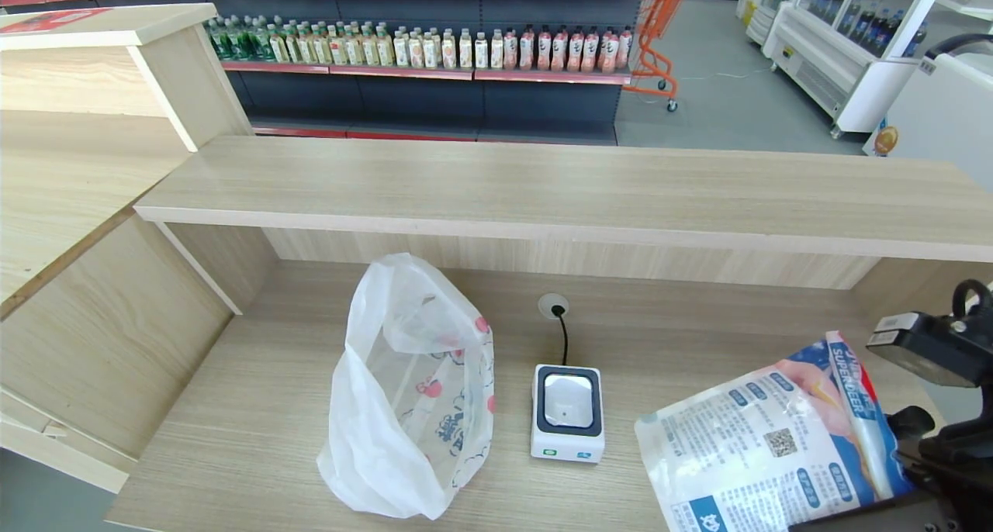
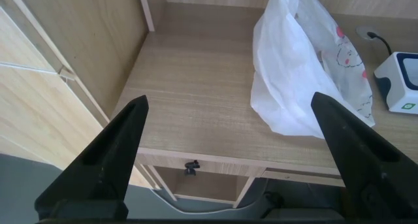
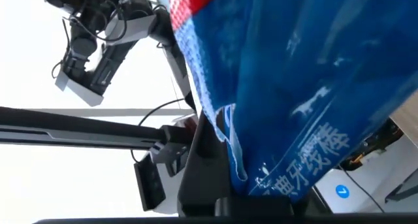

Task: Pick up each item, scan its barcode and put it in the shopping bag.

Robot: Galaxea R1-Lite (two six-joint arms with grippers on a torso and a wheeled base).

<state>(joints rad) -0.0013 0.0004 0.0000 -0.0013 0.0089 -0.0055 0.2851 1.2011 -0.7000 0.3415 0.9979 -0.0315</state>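
A blue and white printed floss pick pouch (image 1: 776,447) hangs tilted above the counter's near right corner, its printed back facing up. My right gripper (image 1: 906,437) is shut on the pouch's right edge. In the right wrist view the blue pouch (image 3: 307,87) lies against a dark finger (image 3: 206,162). The white barcode scanner (image 1: 567,411) sits on the counter left of the pouch, window up. A white plastic shopping bag (image 1: 411,392) stands open left of the scanner. My left gripper (image 2: 230,100) hovers open and empty over the counter's front left edge, the bag (image 2: 300,67) beyond it.
A raised wooden ledge (image 1: 558,198) runs along the back of the counter (image 1: 256,431), with a wooden side wall (image 1: 108,338) on the left. The scanner cable (image 1: 562,334) runs to a hole behind it. Store shelves of bottles (image 1: 419,47) stand beyond.
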